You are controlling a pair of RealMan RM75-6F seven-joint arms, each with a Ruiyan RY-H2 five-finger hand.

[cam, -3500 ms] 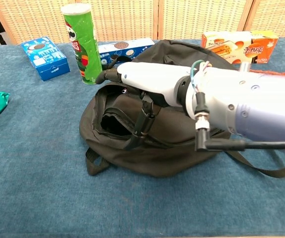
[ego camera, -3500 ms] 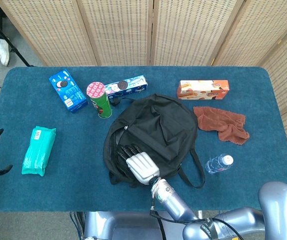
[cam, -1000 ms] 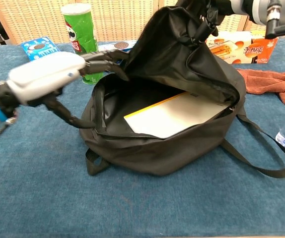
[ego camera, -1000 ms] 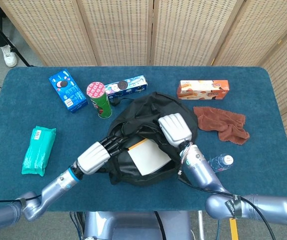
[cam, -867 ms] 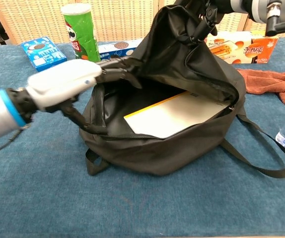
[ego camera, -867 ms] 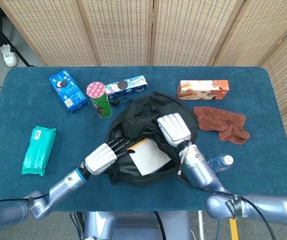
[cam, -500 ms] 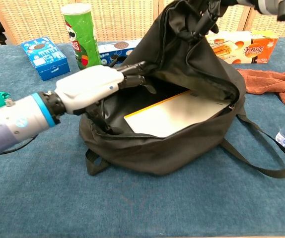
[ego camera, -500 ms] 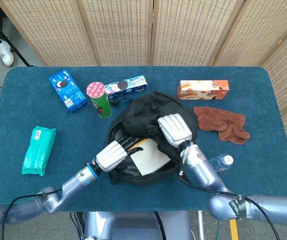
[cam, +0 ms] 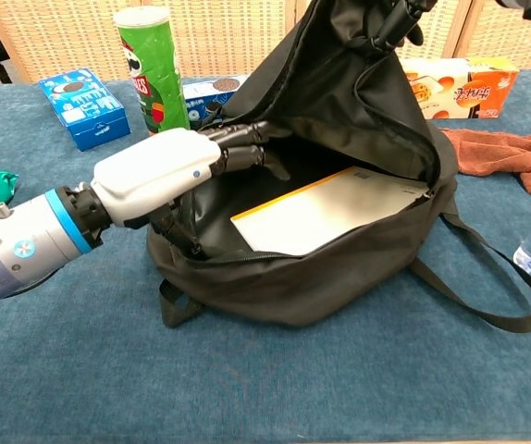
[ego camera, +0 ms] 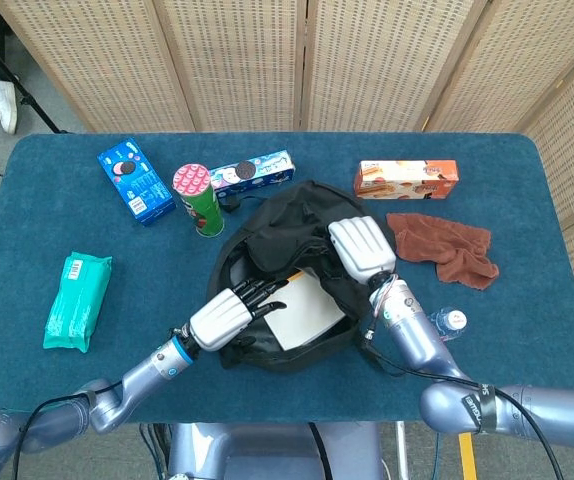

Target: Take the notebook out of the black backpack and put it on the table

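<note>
The black backpack (ego camera: 285, 235) lies mid-table with its mouth open toward me (cam: 339, 277). Inside it lies the white notebook (cam: 326, 213) with an orange edge, also visible from the head view (ego camera: 302, 305). My right hand (ego camera: 362, 248) grips the backpack's upper flap and holds it raised; in the chest view only its dark fingers (cam: 400, 17) show at the top edge. My left hand (cam: 159, 180) reaches into the left side of the opening, with its dark fingers (cam: 242, 155) spread just inside the rim, above the notebook's left end. It holds nothing.
A green chip can (ego camera: 198, 198), a blue cookie box (ego camera: 135, 180) and a long cookie pack (ego camera: 252, 172) stand behind the bag. An orange box (ego camera: 407, 178), brown cloth (ego camera: 445, 247) and water bottle (ego camera: 445, 322) lie to the right. A teal packet (ego camera: 78, 300) lies far left.
My left hand has come in from the left and pushed its fingers into the bag's mouth. The right hand has lifted the flap higher, showing more of the notebook.
</note>
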